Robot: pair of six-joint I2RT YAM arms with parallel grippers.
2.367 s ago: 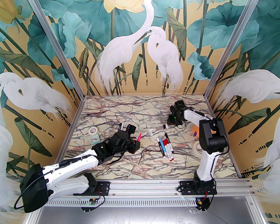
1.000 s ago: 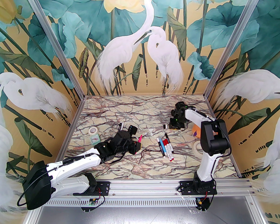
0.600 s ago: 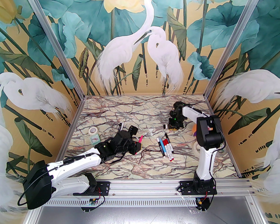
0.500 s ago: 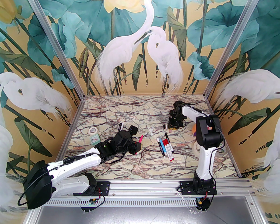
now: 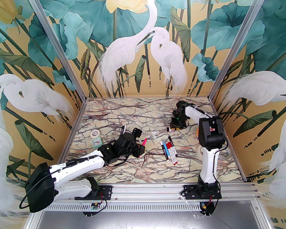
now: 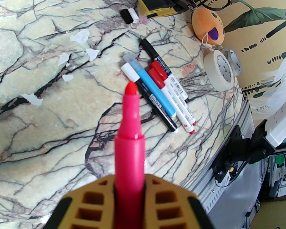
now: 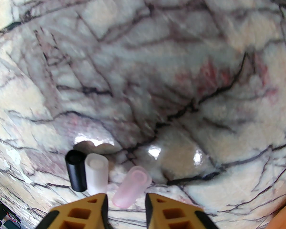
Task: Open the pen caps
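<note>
the right hand [image 7: 125, 199] is spread, the pink cap [image 7: 132, 186] lying lengthwise between its fingers [image 7: 90, 209]; the left hand [image 6: 130, 182] pinches the pink pen [image 6: 130, 127].

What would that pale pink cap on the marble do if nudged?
The pink cap is a round tube lying on its side on glossy marble, so it would probably roll. It looks hollow and translucent, so it is likely very light and easily flicked. The white cap close beside it might stop it that way.
</note>
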